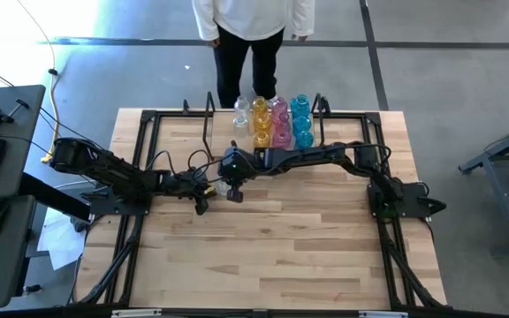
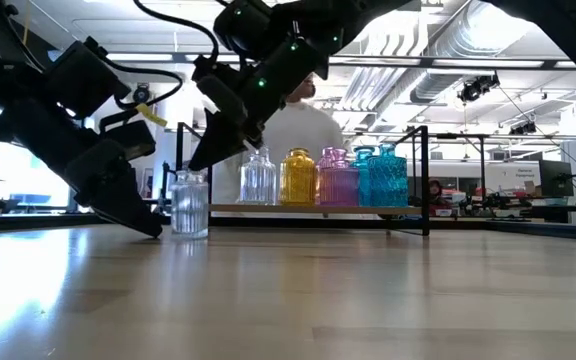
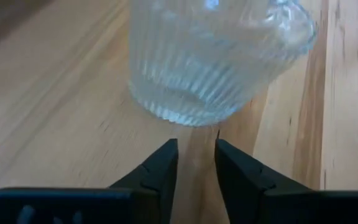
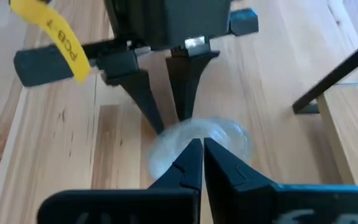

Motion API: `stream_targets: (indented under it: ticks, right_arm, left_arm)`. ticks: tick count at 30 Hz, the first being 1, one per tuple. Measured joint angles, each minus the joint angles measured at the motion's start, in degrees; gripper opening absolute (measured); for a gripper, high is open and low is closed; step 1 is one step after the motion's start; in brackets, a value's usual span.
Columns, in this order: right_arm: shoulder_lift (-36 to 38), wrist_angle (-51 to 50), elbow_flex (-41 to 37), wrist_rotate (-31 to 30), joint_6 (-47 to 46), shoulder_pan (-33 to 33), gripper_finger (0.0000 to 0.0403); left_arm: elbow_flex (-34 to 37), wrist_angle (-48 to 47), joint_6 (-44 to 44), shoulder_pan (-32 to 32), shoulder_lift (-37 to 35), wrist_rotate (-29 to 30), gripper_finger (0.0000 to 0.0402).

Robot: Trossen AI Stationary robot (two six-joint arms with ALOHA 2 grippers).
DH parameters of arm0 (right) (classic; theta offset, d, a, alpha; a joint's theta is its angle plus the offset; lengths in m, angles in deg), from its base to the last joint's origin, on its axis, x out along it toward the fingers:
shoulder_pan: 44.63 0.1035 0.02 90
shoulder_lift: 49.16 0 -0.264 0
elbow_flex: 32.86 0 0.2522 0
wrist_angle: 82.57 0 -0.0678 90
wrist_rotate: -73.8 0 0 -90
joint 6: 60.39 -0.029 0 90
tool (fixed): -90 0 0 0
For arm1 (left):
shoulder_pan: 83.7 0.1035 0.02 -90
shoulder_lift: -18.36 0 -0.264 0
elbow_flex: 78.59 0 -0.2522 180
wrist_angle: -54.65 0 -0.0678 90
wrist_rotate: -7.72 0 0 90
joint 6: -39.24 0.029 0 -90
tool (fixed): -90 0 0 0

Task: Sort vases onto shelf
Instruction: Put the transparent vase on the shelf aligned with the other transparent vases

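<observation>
A clear ribbed glass vase (image 2: 189, 205) stands upright on the tabletop, near the table's middle. My left gripper (image 3: 196, 155) sits low at the vase's foot on its left side; its fingers are a little apart with nothing between them and stop just short of the glass. My right gripper (image 4: 202, 146) is shut and slants down over the vase's top (image 4: 197, 134). On the shelf (image 2: 308, 208) at the far edge stand clear (image 2: 258, 180), amber (image 2: 297, 178), pink (image 2: 336, 178) and cyan (image 2: 380, 176) vases on their bases. My right gripper's shut fingertips (image 2: 194, 166) stand at the clear vase's mouth, coming down on a slant from the table's right. I cannot tell whether they touch the glass.
A person (image 1: 250, 35) stands just beyond the far edge behind the shelf. Black frame rods (image 1: 140, 159) run around the tabletop, and the shelf's upright posts (image 2: 426, 180) rise at its ends. Bare wood (image 1: 281, 247) lies toward the near edge.
</observation>
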Motion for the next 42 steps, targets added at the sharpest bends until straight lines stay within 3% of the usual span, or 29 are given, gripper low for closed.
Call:
stream_targets:
  ticks: [5,13,17,23,27,30,33,38,42]
  right_arm:
    - [-1.2,1.7,0.0,1.4,-0.4,-0.1,0.0000]
    - [-0.9,1.3,0.0,-0.2,-0.9,-0.1,0.0004]
    - [1.3,-2.1,0.0,-1.7,-0.7,0.3,0.0038]
    - [4.7,-8.5,0.0,-10.5,-6.6,2.8,0.0141]
    - [3.6,-7.1,-0.1,-16.6,-12.4,5.8,0.0208]
    - [2.4,-5.0,-0.2,-24.7,-16.5,8.3,0.0240]
    - [2.0,-0.2,-0.1,-31.1,-20.2,10.2,0.0253]
    - [-0.7,2.8,-0.2,-36.6,-23.8,10.6,0.0255]
    - [-2.1,4.2,0.0,-36.6,-26.5,10.1,0.0255]
  left_arm:
    - [0.0,-0.9,1.0,0.0,0.0,-0.1,0.0103]
    - [0.2,-1.6,2.4,0.0,-0.3,0.1,0.0031]
    - [0.3,-0.5,2.4,0.1,-0.3,0.2,0.0004]
    - [2.7,6.9,1.3,-0.1,-0.1,-0.9,0.0001]
    - [6.3,15.3,-1.2,-0.1,-0.1,0.5,0.0001]
    - [8.2,19.2,-2.0,0.0,-0.2,2.2,0.0000]
    - [8.2,19.7,-1.9,0.0,-0.2,3.3,0.0000]
    - [8.2,20.5,-1.7,0.0,-0.2,3.3,0.0000]
    - [8.2,20.7,-1.7,0.0,-0.2,3.3,0.0000]
